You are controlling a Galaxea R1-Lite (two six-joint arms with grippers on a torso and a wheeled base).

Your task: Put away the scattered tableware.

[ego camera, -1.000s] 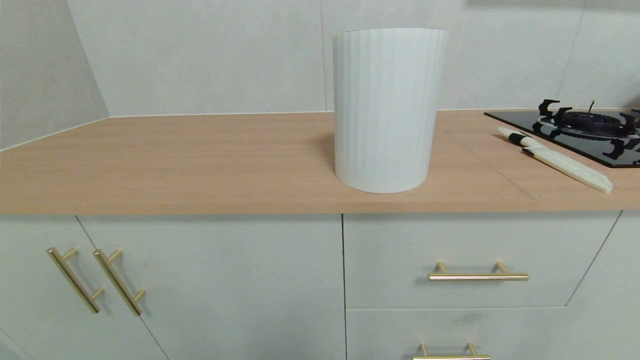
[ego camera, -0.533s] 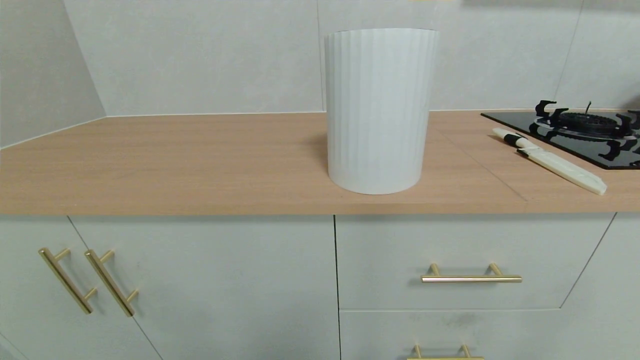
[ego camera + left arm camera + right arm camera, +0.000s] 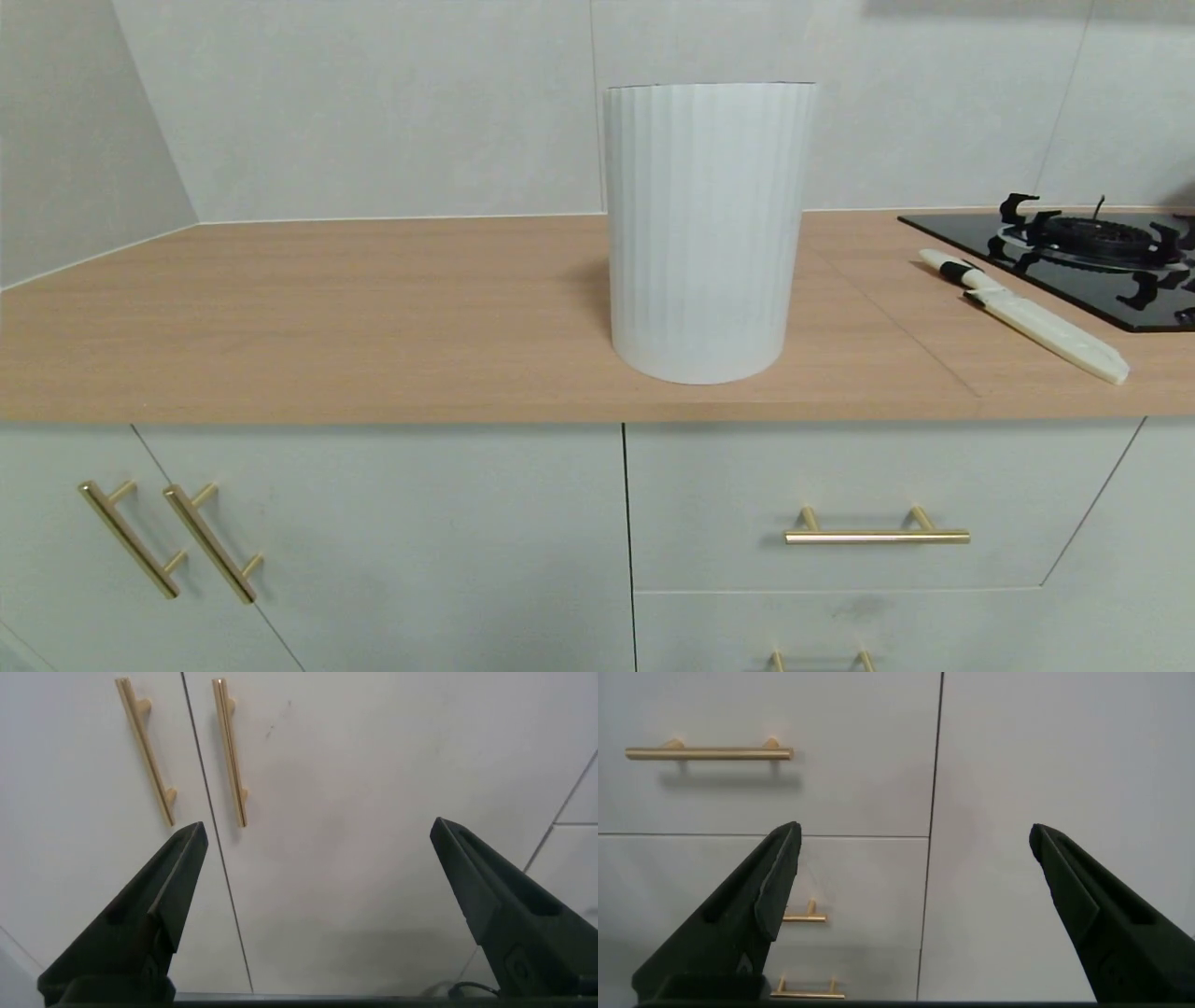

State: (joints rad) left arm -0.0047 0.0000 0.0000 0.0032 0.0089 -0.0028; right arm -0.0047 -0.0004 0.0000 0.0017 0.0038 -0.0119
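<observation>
White ribbed container [image 3: 705,233] upright on wooden worktop [image 3: 327,317], near the front edge, above the seam between cabinet door [image 3: 420,541] and top drawer [image 3: 878,504]. Cream knife [image 3: 1027,317] with a black band near the handle flat on the worktop, on the robot's right of the container and well apart from it, just beside the front corner of the black gas hob [image 3: 1092,252]; handle end toward the wall, tip toward the front edge. Left gripper [image 3: 316,833] below worktop level, facing the pair of cabinet doors with two gold bar handles [image 3: 149,751]; jaws spread wide, nothing between them. Right gripper [image 3: 913,833] likewise low, facing the drawer fronts and a gold drawer handle [image 3: 708,754]; jaws spread wide, nothing held.
</observation>
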